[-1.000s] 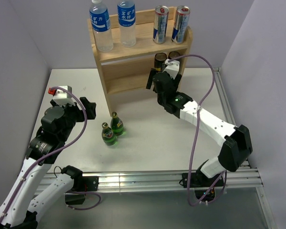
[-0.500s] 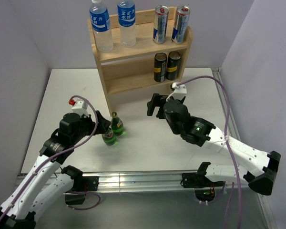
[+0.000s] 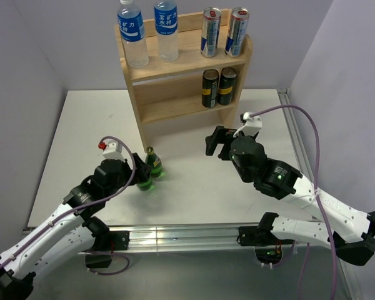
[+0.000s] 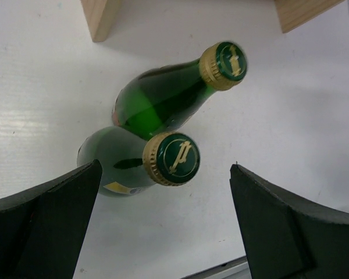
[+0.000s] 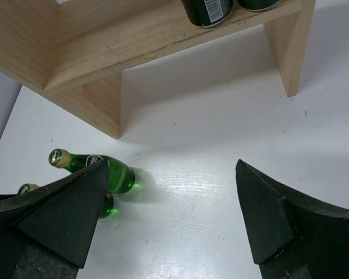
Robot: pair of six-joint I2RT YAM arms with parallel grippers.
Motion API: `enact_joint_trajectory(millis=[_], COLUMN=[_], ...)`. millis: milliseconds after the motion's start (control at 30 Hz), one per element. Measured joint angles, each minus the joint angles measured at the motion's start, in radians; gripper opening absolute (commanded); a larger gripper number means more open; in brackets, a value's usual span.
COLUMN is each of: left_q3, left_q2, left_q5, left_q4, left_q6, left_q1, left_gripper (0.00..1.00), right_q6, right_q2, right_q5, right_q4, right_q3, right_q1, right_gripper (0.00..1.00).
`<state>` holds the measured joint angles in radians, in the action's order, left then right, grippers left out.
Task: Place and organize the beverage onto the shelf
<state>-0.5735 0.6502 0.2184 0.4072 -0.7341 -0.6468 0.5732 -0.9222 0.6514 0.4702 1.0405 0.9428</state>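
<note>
Top view: shelf (image 3: pixel 184 69) holds water bottles (image 3: pixel 149 31) and silver cans (image 3: pixel 224 31) on its top board, dark cans (image 3: pixel 217 87) on the lower. Two green bottles (image 3: pixel 149 170) stand just before the shelf's left panel.

Left wrist: left gripper (image 4: pixel 164 167) spread wide, nearer bottle's cap between the fingers, untouched.

Right wrist: right gripper (image 5: pixel 171 164) wide, empty, before the shelf.

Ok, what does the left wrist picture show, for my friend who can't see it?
A near green bottle and a far green bottle, both gold-capped, stand close together on the white table, seen from above between the wide-open black jaws of the left gripper. Legs of the shelf peek in at the top.
</note>
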Motion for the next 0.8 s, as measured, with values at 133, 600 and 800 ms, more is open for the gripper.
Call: enact_joint_trajectory(millis=[133,600,800], left_q3=[0.044,0.190,0.285], left_q2=[0.023,0.211,0.296], left_q5=[0.140,0.542,0.624], left_q4=[-0.002,-0.103,-0.275], left_q6=[-0.067,-0.289,-0.335], left_q1=[-0.103,-0.344,-0.375], left_gripper=[0.99,0.99,0.99], right_q6=[0.003,-0.002,-0.001], right_q2=[0.023,0.069,0.098], right_q5=[0.002,-0.002,-0.008], right_q4=[0.029,0.113,0.160], right_q3=[-0.003,-0.014,-0.014], right_q1=[0.000,0.000,0.000], right_gripper=[0.96,0.96,0.97])
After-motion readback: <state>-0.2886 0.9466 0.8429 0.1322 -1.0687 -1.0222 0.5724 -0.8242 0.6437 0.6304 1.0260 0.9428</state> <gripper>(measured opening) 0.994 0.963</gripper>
